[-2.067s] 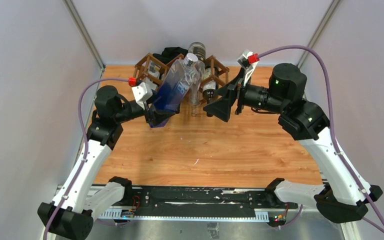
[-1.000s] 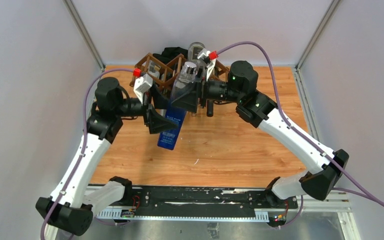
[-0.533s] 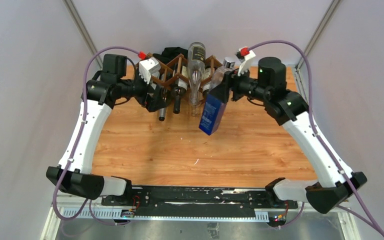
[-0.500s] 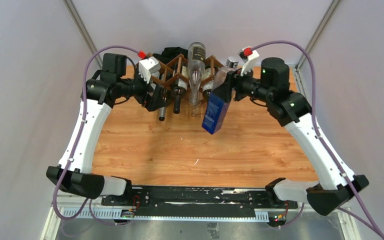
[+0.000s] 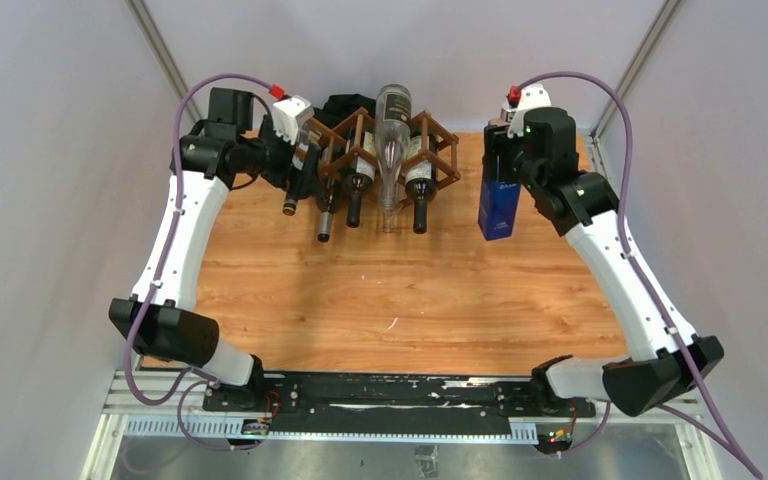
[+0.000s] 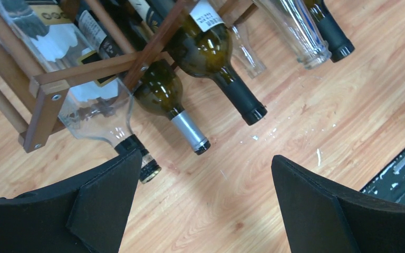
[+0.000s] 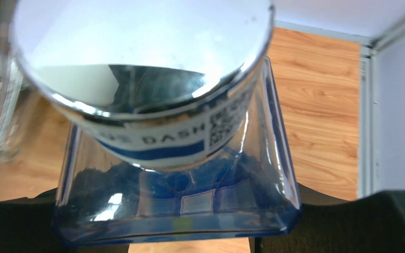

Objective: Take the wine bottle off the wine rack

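Right hand grips the blue bottle; left hand gapes beside bottle-filled wine rack.

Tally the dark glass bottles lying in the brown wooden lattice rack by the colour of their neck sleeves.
Dark green glass bottle with a silver neck sleeve: 1
Dark glass bottles with a black neck sleeve: 2
Total in the brown wooden lattice wine rack: 3

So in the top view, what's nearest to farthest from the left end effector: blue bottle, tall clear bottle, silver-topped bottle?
1. Silver-topped bottle, wine rack's left part.
2. Tall clear bottle, rack's middle.
3. Blue bottle, far right, in the right end effector.
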Robot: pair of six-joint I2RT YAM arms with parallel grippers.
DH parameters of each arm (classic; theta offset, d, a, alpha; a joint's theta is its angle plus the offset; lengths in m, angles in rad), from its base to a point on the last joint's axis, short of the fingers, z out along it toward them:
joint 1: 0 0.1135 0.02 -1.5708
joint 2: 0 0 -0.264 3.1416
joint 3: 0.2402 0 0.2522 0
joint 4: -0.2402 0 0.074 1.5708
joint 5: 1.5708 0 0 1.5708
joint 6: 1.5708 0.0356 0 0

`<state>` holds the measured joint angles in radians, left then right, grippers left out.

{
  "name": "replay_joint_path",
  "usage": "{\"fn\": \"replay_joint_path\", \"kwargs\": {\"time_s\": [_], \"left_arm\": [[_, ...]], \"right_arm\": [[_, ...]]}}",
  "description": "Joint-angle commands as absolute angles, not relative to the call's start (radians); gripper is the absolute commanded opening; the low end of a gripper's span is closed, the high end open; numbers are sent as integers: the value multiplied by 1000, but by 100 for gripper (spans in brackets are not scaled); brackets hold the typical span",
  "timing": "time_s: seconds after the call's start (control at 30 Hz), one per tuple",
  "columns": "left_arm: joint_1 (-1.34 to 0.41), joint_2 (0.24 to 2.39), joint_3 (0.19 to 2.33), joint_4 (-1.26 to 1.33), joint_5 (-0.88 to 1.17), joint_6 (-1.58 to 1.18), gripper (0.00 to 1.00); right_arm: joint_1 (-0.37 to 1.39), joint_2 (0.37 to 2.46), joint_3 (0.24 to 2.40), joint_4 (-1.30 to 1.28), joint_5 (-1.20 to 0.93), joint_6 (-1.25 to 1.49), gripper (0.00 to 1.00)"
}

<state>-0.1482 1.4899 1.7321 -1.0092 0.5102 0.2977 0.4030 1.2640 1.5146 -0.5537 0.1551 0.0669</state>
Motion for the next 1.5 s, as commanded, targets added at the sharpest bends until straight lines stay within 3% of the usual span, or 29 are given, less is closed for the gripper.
{"fn": "replay_joint_path", "kwargs": {"time_s": [0.0, 0.73, 1.23, 1.37, 1.47], "left_arm": [[-140, 1485, 1766, -970, 456, 253, 100], [-140, 1494, 1802, -966, 444, 258, 100], [-140, 1483, 1786, -966, 447, 273, 100], [-140, 1479, 1787, -966, 454, 269, 100], [-140, 1478, 1785, -966, 451, 267, 100]], "right_arm": [[359, 1308, 1532, -328, 323, 26, 0], [224, 1794, 1661, 86, 251, 100, 0], [219, 1911, 1652, 294, 235, 107, 0], [222, 1913, 1633, 311, 208, 113, 14], [222, 1907, 1605, 303, 223, 121, 38]]}}
